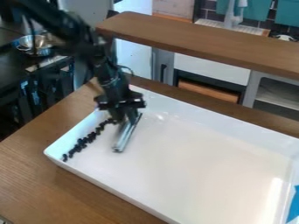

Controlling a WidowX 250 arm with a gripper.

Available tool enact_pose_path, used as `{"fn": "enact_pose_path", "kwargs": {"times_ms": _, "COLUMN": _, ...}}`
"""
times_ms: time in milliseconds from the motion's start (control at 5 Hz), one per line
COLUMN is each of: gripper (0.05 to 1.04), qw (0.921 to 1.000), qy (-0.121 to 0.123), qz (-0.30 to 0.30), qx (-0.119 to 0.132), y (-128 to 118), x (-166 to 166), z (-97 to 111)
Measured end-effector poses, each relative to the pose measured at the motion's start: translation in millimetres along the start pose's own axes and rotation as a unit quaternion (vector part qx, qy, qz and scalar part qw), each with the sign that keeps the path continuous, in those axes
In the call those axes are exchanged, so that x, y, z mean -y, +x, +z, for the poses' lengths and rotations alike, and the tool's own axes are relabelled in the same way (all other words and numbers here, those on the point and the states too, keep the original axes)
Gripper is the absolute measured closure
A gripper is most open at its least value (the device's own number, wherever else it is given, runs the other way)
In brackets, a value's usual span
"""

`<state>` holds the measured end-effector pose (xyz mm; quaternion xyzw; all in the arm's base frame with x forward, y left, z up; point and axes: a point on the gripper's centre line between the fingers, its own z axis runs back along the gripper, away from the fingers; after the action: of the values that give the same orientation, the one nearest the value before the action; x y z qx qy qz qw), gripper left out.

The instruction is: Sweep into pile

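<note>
On the left side of a broad white tray (187,153), a black robot gripper (126,119) points down beside a line of small dark pieces (88,139), its fingers pinching the far end of a grey bar (123,139). The bar lies aslant over the tray floor, its near end reaching toward the middle of the left half. Just to its left, the dark pieces form a narrow, slightly ragged row that runs along the tray's left wall, from beside the gripper down toward the near left corner. Most sit close together, with narrow gaps at the near end.

The black arm (104,72) comes in from the upper left, above the tray's far left corner. The tray stands on a brown wooden table (35,183), with a blue patch (293,205) at its right edge. Behind the table, a raised wooden shelf (204,43) crosses the view, and beyond it teal cloths (289,13) hang against dark tiles. At upper left, a shiny metal bowl (36,42) rests on a dark surface.
</note>
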<state>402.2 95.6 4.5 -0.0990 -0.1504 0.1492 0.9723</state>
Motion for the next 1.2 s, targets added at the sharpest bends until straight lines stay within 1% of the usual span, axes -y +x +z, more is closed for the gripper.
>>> {"fn": "enact_pose_path", "kwargs": {"times_ms": 200, "gripper": 0.731, "qw": 0.9987, "qy": -0.002, "qz": 0.048, "qx": 0.013, "y": -12, "x": -12, "z": 8}}
{"fn": "enact_pose_path", "kwargs": {"times_ms": 400, "gripper": 0.731, "qw": 0.9972, "qy": -0.010, "qz": 0.074, "qx": 0.006, "y": -21, "x": -14, "z": 16}}
{"fn": "enact_pose_path", "kwargs": {"times_ms": 600, "gripper": 0.731, "qw": 0.9964, "qy": -0.035, "qz": 0.077, "qx": -0.006, "y": -22, "x": -1, "z": 35}}
{"fn": "enact_pose_path", "kwargs": {"times_ms": 800, "gripper": 0.731, "qw": 0.9948, "qy": -0.068, "qz": 0.067, "qx": -0.035, "y": -35, "x": 29, "z": 56}}
{"fn": "enact_pose_path", "kwargs": {"times_ms": 1000, "gripper": 0.731, "qw": 0.9953, "qy": -0.070, "qz": 0.044, "qx": -0.052, "y": -61, "x": 51, "z": 50}}
{"fn": "enact_pose_path", "kwargs": {"times_ms": 1200, "gripper": 0.731, "qw": 0.9976, "qy": -0.058, "qz": 0.018, "qx": -0.033, "y": -77, "x": 46, "z": 34}}
